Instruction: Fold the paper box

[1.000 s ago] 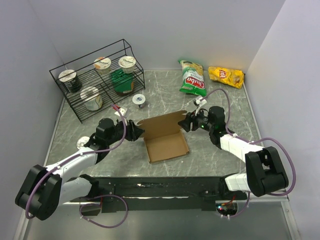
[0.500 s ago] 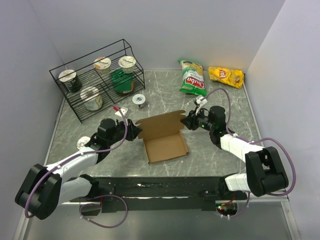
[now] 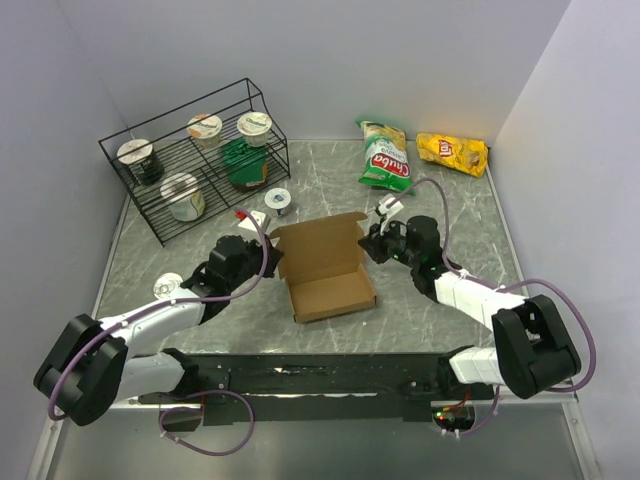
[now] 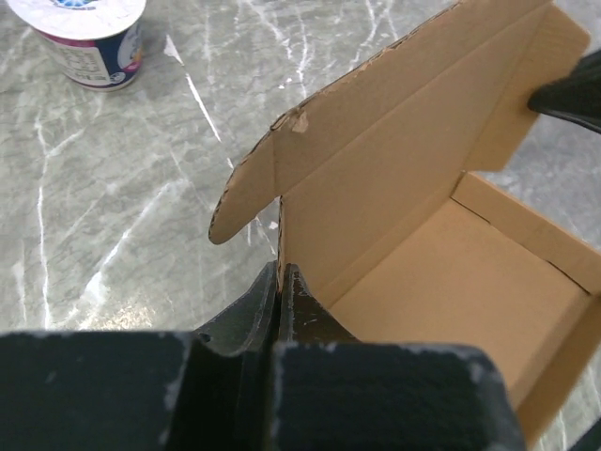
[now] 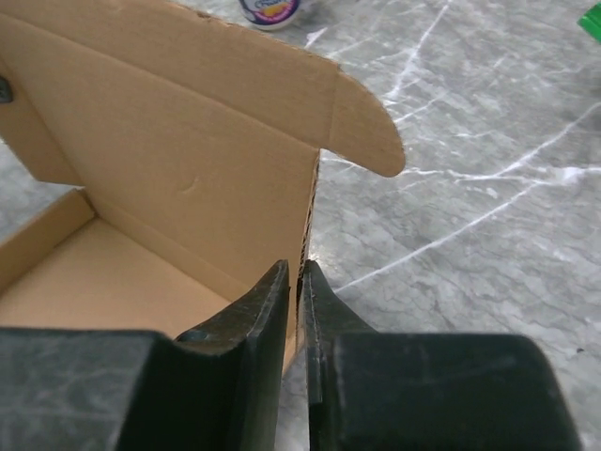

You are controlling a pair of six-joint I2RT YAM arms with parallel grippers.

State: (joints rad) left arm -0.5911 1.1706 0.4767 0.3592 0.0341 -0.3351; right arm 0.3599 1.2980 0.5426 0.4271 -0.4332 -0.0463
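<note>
Left wrist: box (image 4: 451, 291) in end effector (image 4: 281, 271)

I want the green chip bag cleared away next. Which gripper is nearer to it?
Right. The right gripper pinches the right edge of the paper box's raised lid, with the green chip bag just beyond it. The left gripper pinches the lid's left edge, across the box from the bag.

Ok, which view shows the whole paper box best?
Top external: the whole paper box shows, tray flat, lid flap raised. The left wrist view shows only its left corner, much of the lid and the inside; the right wrist view only its right corner, much of the lid and part of the inside.
</note>
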